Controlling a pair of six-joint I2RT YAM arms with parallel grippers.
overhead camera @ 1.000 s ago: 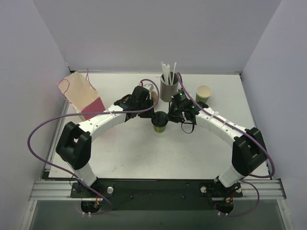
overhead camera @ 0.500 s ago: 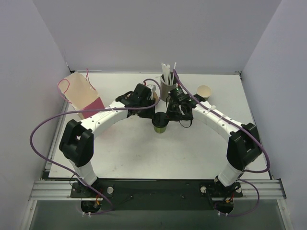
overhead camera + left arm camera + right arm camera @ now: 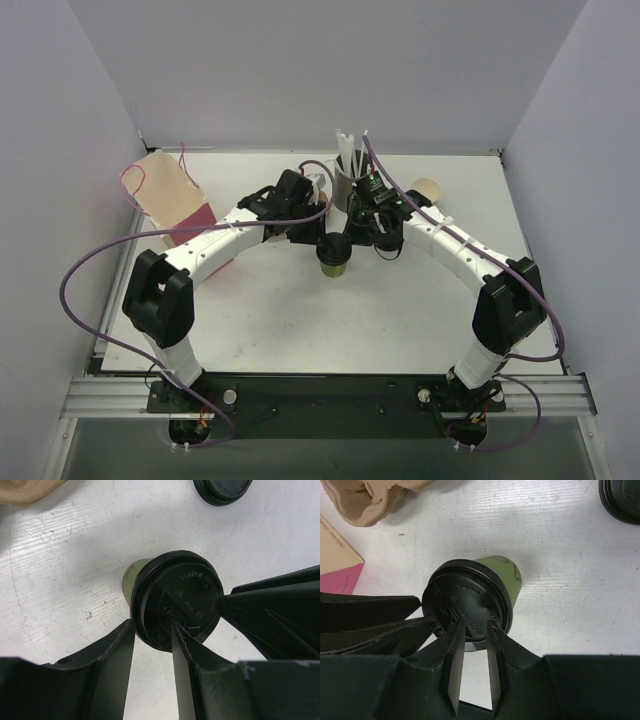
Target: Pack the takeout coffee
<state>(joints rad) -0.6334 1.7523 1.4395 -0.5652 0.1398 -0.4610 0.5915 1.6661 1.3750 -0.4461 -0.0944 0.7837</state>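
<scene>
The takeout coffee (image 3: 333, 256) is a small green cup (image 3: 503, 570) standing mid-table with a black lid (image 3: 186, 596) on it. My left gripper (image 3: 151, 627) is open over the lid's near edge. One fingertip (image 3: 176, 628) rests on the lid top and the other stands just outside the rim. My right gripper (image 3: 476, 625) comes in from the other side. It is open by a narrow gap, with both fingertips (image 3: 459, 624) on the lid top and nothing between them. In the top view the left gripper (image 3: 316, 238) and right gripper (image 3: 353, 238) flank the cup.
A second black lid (image 3: 223, 490) lies on the table beyond the cup. A brown pulp cup carrier (image 3: 372, 496) and a tan-and-pink paper bag (image 3: 172, 206) sit to the left. A grey holder of white straws (image 3: 350, 180) and a cream-inside green cup (image 3: 427, 189) stand behind.
Both grippers' jaws have spread a little over the lidded cup. The right wrist has risen a little. The cup has stayed in place.
</scene>
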